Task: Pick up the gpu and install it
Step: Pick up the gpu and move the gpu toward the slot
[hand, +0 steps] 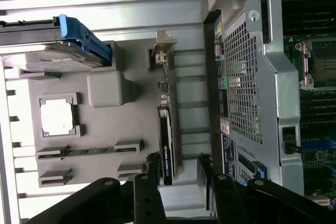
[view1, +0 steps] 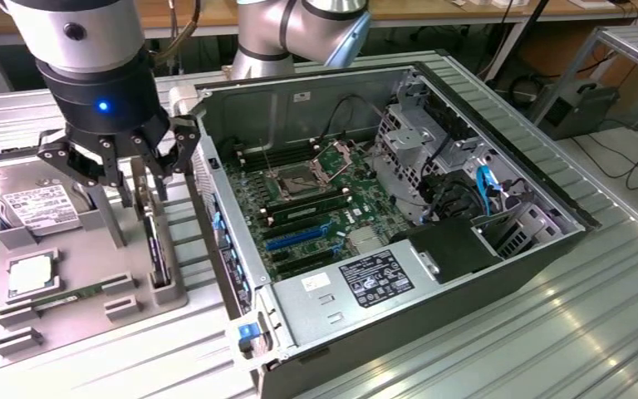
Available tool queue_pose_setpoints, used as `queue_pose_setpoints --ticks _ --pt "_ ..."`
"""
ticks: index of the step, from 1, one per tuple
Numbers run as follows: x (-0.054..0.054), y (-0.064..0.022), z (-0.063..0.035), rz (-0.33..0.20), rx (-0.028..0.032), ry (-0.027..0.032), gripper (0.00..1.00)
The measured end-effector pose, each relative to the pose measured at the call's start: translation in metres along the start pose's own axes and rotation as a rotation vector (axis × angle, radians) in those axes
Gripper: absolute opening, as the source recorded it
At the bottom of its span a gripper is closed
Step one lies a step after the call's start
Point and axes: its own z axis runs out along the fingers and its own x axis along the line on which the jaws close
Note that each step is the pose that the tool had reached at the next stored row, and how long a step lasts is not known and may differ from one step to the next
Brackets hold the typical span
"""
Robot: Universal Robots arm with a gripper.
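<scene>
Fingers [hand: 153,167] of the black gripper [view1: 149,201] stood partly open and held nothing. The thin, flat, black-faced gpu [hand: 167,140] stood on edge in a slot of the grey moulded tray [hand: 105,129], just beneath the gap between the fingers and nearer one of them. The card looked light, stiff and fragile. A hold across its flat faces, clear of the silver bracket [hand: 163,45], seemed safest. Pale lettering along its edge was too small to read, as was the white label on the silver hard drive [view1: 40,208].
</scene>
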Motion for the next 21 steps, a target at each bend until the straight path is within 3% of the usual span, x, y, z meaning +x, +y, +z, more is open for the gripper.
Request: queue_pose_setpoints --ticks 4,8,21 --pt "0.001 -0.0011 0.0153 -0.004 0.0003 0.0044 0.42" --pt "0.001 -0.0018 0.0278 -0.011 0.0007 0.0129 0.42" --pt "0.002 -0.0022 0.0533 -0.013 0.0020 0.0317 0.42"
